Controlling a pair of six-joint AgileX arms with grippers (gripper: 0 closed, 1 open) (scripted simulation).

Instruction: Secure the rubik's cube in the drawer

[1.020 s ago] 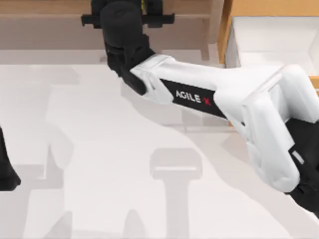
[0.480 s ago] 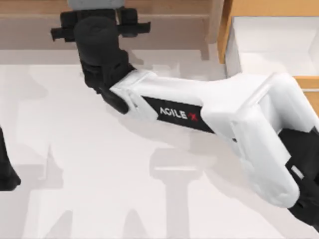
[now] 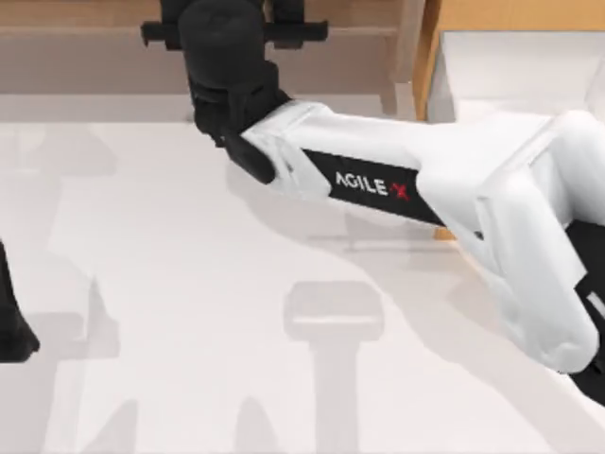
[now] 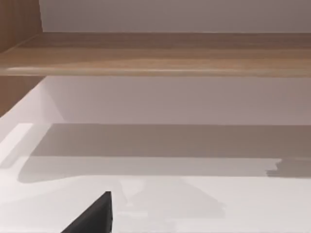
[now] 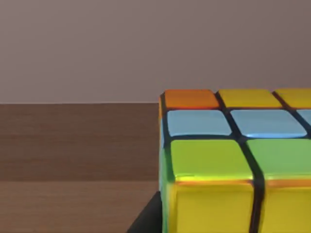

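1. The rubik's cube (image 5: 228, 170) looms close in the right wrist view, its yellow, green, pale blue and orange squares split by dark grid lines, a brown wooden shelf board (image 5: 77, 145) behind it.
2. The right gripper (image 3: 234, 28) sits at the upper left-centre of the top view, its black wrist hiding the fingers; whether it is clamped on the cube cannot be told.
3. The right arm (image 3: 378, 180), white with an AgileX label, stretches from the frame's right edge across to the shelf (image 3: 95, 38) along the top.
4. The drawer (image 3: 510, 76) stands open at upper right, white interior visible beside its orange-tan wall.
5. The left arm (image 3: 11, 322) rests parked at the left edge of the white surface (image 3: 189, 312).
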